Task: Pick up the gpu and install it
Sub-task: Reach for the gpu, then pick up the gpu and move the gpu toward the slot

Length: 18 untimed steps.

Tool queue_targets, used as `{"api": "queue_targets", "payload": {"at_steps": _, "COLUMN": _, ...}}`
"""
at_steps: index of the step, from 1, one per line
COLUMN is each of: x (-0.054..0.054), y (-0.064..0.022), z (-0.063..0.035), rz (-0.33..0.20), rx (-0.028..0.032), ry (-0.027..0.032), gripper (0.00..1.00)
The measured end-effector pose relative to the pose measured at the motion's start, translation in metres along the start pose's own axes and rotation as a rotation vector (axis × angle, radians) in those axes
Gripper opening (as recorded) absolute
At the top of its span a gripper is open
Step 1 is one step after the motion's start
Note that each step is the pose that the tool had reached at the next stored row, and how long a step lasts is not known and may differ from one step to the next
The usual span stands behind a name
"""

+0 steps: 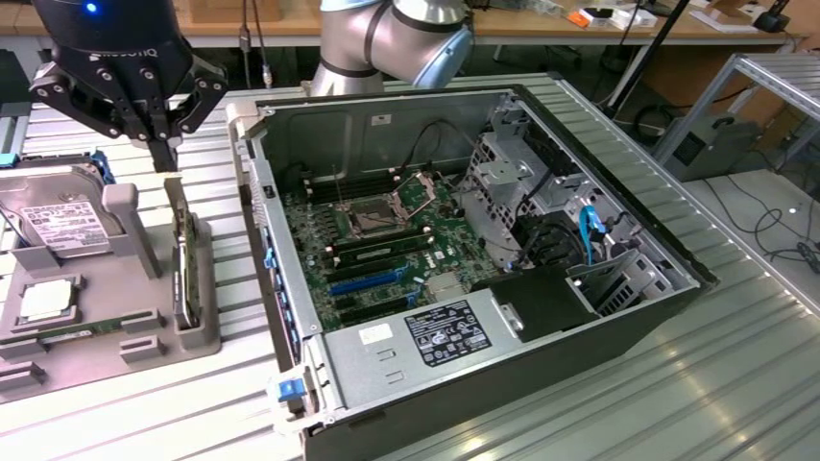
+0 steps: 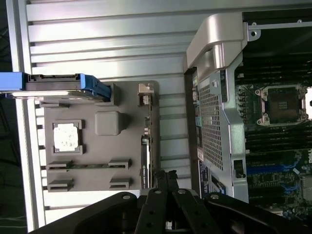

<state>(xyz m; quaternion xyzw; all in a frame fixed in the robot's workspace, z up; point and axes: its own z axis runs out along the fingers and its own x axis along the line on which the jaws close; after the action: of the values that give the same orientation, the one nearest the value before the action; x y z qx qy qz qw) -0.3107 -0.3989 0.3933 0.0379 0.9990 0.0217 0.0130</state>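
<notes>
- Standing on its long edge, the gpu [image 1: 187, 269] sits in a narrow slot along the side of a gray holder [image 1: 141, 288], the side that faces the computer case [image 1: 539, 317].
- In the wrist view the gpu [image 2: 145, 146] shows edge-on as a thin dark strip along the holder's [image 2: 107, 122] rim.
- The end effector [image 1: 163, 156] hangs above the far end of the gpu with its fingers pressed together and nothing between them; in the wrist view its tips [image 2: 165, 175] line up with the card's edge.
- Whether the tips touch the card cannot be told.
- On the same holder, toward the exterior view's left, a silver hard drive [image 1: 58, 223] with a white label leans in its cradle, and a square processor chip [image 1: 45, 303] lies flat in a recess just in front of it.
- A slim memory stick [image 2: 87, 165] lies in clips on the holder near the chip.
- The case lies on its side, open, with the green motherboard [image 1: 384, 254] and its bare processor socket [image 1: 374, 217] exposed.
- Holder and case rest side by side on a slatted metal counter [image 1: 615, 394].
</notes>
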Motion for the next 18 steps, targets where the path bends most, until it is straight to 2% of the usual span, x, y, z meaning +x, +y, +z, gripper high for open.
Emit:
{"api": "queue_targets", "payload": {"at_steps": 14, "x": 0.0002, "y": 0.0000, "z": 0.0000, "rz": 0.000, "rx": -0.0001, "ry": 0.0000, "gripper": 0.11}}
{"api": "queue_targets", "payload": {"at_steps": 16, "x": 0.0002, "y": 0.0000, "z": 0.0000, "rz": 0.000, "rx": 0.0000, "ry": 0.0000, "gripper": 0.35}}
{"api": "queue_targets", "payload": {"at_steps": 17, "x": 0.0002, "y": 0.0000, "z": 0.0000, "rz": 0.000, "rx": -0.0001, "ry": 0.0000, "gripper": 0.35}}
{"api": "queue_targets", "payload": {"at_steps": 18, "x": 0.0002, "y": 0.0000, "z": 0.0000, "rz": 0.000, "rx": 0.0000, "ry": -0.0001, "gripper": 0.42}}
